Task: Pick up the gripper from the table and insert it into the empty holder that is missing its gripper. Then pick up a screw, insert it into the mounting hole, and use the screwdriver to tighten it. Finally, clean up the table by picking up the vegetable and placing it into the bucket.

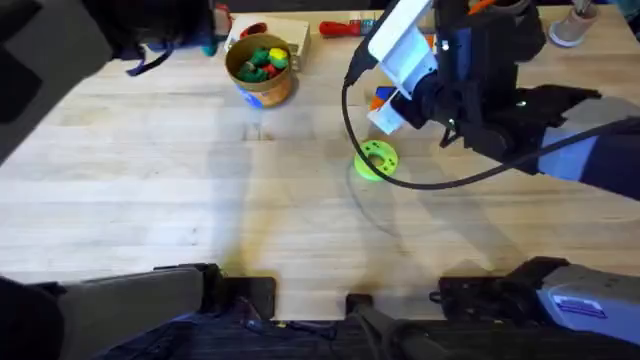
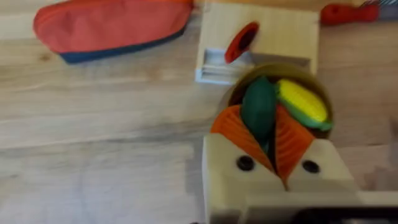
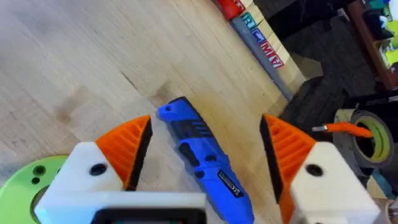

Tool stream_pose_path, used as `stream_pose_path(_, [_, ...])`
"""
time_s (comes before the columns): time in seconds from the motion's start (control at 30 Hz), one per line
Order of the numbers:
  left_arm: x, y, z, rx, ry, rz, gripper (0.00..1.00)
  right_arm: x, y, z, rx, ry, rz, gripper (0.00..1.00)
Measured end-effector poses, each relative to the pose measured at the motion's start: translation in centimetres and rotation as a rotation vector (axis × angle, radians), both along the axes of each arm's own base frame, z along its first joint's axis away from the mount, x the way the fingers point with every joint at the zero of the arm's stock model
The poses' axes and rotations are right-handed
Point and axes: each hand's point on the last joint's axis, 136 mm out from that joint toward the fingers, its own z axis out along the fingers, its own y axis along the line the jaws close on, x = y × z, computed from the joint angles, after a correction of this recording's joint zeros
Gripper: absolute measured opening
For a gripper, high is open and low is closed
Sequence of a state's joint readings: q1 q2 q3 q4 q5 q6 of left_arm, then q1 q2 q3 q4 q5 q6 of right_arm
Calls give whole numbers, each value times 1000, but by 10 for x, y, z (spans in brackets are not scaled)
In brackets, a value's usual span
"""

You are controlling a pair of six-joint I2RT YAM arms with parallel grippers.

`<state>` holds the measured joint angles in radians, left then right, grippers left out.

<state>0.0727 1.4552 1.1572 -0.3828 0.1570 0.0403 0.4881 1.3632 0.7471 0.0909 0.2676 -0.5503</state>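
Note:
The blue screwdriver [image 3: 200, 158] lies on the wooden table between the fingers of my right gripper [image 3: 205, 143], which is open and straddles it without touching. In the overhead view the right gripper [image 1: 386, 112] hangs just behind a green round disc [image 1: 375, 160], with a bit of the screwdriver [image 1: 380, 97] showing beside it. The tan bucket [image 1: 268, 92] stands at the back left and holds a green vegetable [image 2: 258, 106], a yellow corn cob [image 2: 301, 102] and other toy pieces. My left gripper [image 2: 268, 146] is shut on a green vegetable, its orange pads held apart by it in front of the bucket [image 2: 323, 102]. The loose gripper, holder and screw are out of view.
A red zip pouch [image 2: 106, 28] lies beyond the bucket. A pale wooden block [image 2: 273, 31] with a red piece on it stands behind the bucket. The slim red-handled tool [image 1: 345, 28] rests at the back. A tape roll [image 3: 367, 134] sits off the far edge.

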Motion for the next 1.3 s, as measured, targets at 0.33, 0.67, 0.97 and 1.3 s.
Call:
stream_pose_path(0.33, [21, -47, -63, -156, 135, 28, 22, -3, -2, -5, -11, 22, 0, 992])
stream_pose_path(0.67, [24, -46, -74, -216, 168, 94, 942, -3, -1, -4, 16, 25, -18, 991])
stream_pose_path(0.97, [-35, -55, -17, -89, 155, -100, 988, -33, -18, 27, 99, 186, -147, 991])
stream_pose_path(1.3, [-191, -77, 51, 152, 101, -479, 988, -103, -57, 108, 191, 295, -295, 992])
